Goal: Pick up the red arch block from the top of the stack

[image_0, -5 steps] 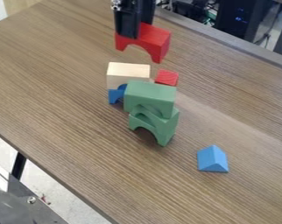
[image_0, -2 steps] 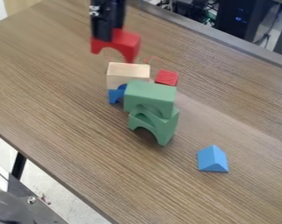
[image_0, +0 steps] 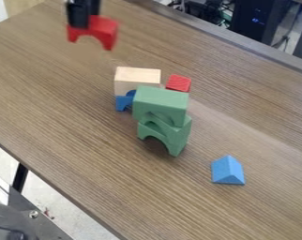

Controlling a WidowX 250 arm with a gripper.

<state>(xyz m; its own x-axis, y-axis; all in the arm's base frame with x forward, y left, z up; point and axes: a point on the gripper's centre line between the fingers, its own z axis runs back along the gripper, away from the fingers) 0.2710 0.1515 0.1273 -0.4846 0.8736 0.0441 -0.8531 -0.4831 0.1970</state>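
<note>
"One blue wedge (image_0: 227, 170) lies nearest us, isn't it the block farthest from the gripper (image_0: 83, 22)?"

"Yes, well off on the camera's side of it and to the right, with a broad base that probably keeps it steady on the table (image_0: 65, 108)."

"And the green pieces, a bit closer to the gripper?"

"The upper green block (image_0: 160, 103) sits on a lower green arch (image_0: 179, 139), whose feet seem to carry the load while its opening faces us."

"What comes beyond them?"

"A dark blue block (image_0: 122, 102), partly hidden, with a pale wooden block (image_0: 137, 80) apparently resting on it. That one is below the gripper in the view and slightly right. The small red block (image_0: 178, 83) is farther right of the gripper, just behind the green stack."

"So what is the gripper doing at the far side?"

"It's clamped on the red arch (image_0: 102, 29), which hangs directly under it, apparently above the table. The grip is on the upper part, probably so the legs stay free underneath."

"How does that arch look?"

"Bright, even red, with a flat top, squared ends and a rounded cutout between two short legs. The opening points down, and the top seems roughly level."
</note>
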